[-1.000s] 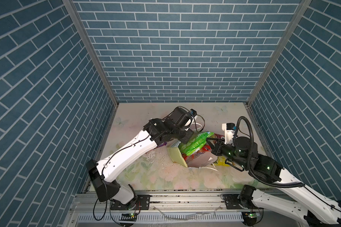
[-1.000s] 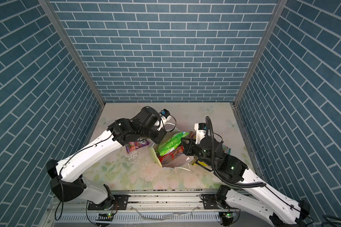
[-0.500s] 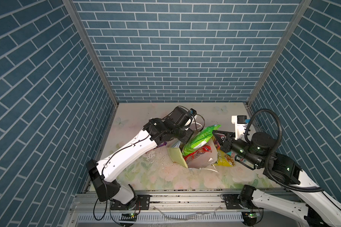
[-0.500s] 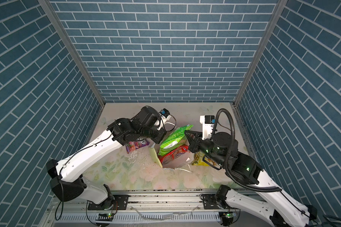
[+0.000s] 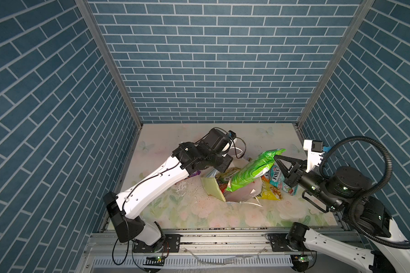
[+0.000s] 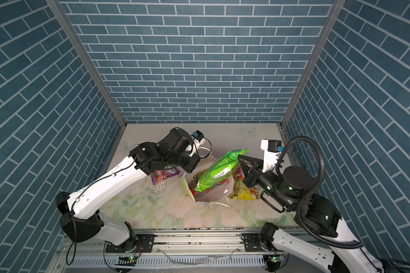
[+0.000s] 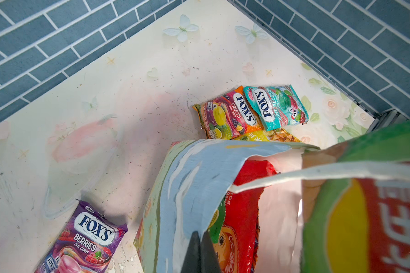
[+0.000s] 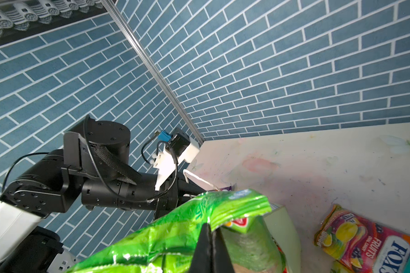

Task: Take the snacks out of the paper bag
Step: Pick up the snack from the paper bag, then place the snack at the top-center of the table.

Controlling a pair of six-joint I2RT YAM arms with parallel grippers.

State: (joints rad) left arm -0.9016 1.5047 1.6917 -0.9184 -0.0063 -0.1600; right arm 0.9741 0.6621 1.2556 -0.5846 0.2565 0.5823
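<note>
Nearest me, the metal rail (image 5: 223,237) is carrying both arm bases along the front edge of the table (image 5: 187,212). The tabletop is showing a pale floral print. It is scuffed and speckled with dark marks, with roses in front and butterflies toward the back.

Mid-table, the bag (image 5: 212,190) is leaning open. The left gripper (image 7: 200,248) is pinching its blue-printed rim, jaws closed on the paper. A red packet (image 7: 244,201) is sitting inside. The right gripper (image 8: 210,243) is clamping the crimped top edge of the chips (image 5: 253,171), which are hanging slanted over the bag's mouth with their lower end at the opening.

On the right arm's side, a yellow packet (image 5: 270,194) is lying against the bag. Just past it, the orange candy (image 7: 230,115) and teal candy (image 7: 276,107) are lying side by side, edges overlapping. On the other side, the purple candy (image 6: 163,174) is lying flat under the left arm, just beside the bag.

Beyond all this, walls (image 5: 211,71) of blue brick pattern with white joints are closing the cell in on three sides. Metal posts (image 5: 109,63) are running up the two far corners.
</note>
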